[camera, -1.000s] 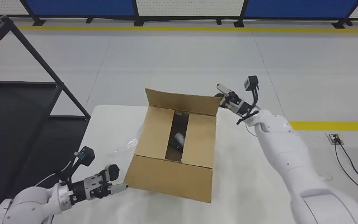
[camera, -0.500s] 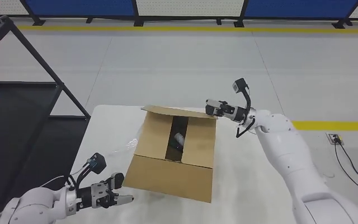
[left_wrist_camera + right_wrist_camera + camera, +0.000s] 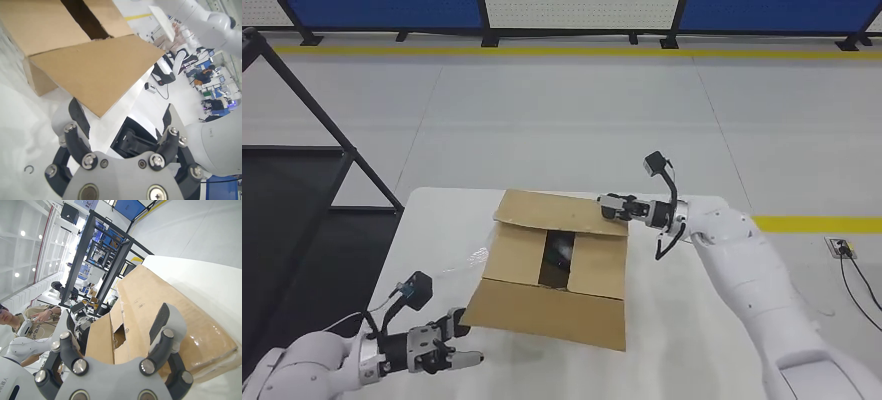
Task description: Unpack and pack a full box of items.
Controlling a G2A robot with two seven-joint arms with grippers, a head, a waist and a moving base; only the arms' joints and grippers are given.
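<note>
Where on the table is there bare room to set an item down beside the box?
Widest: table between cardboard box and the right arm. Also the far-left corner. Crowded at the near-left corner, by the left gripper.

The box (image 3: 542,262) shows its inside through one narrow dark gap (image 3: 556,255) between the flaps; what lies in there is too dark and too small to name; in the left wrist view the box runs off the picture's edge, and its near flap (image 3: 98,75) covers the wall beneath; whether that flap's corner touches a finger of the left gripper (image 3: 121,108) cannot be told; in the right wrist view the right gripper (image 3: 115,323) hides the box's nearer end, and contact with the cardboard cannot be judged.
</note>
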